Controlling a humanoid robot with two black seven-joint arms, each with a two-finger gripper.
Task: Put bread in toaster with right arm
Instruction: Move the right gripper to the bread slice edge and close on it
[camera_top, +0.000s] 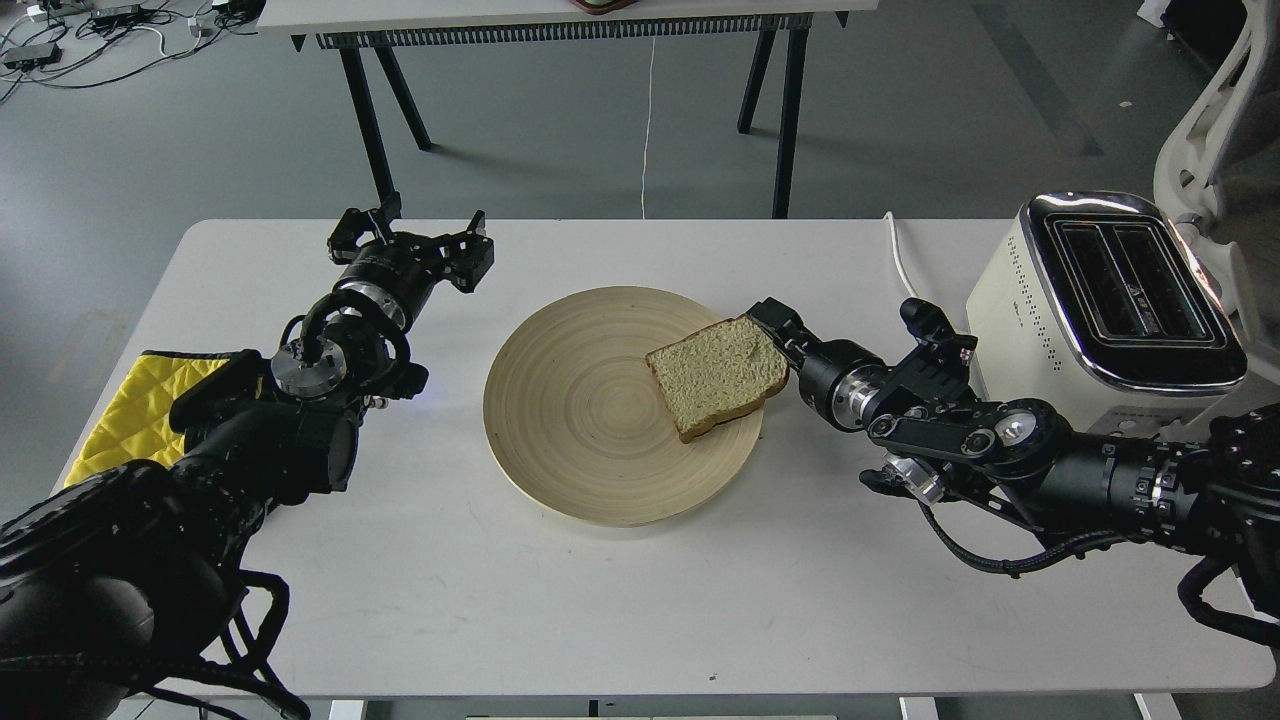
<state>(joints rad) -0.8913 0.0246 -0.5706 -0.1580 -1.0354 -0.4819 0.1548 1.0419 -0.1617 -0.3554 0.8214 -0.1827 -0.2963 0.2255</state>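
Gripping the bread (718, 375) on the plate (560, 400).
My right gripper (768, 325) pinches its edge; I should lift level toward the toaster (1100, 300).

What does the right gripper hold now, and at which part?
The right gripper grips the bread at its upper right edge, on the crust; the slice still rests on the plate.

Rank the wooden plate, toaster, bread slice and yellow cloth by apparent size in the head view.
1. Wooden plate
2. Toaster, close to the plate, so unsure
3. Bread slice and yellow cloth: alike; the cloth is partly hidden
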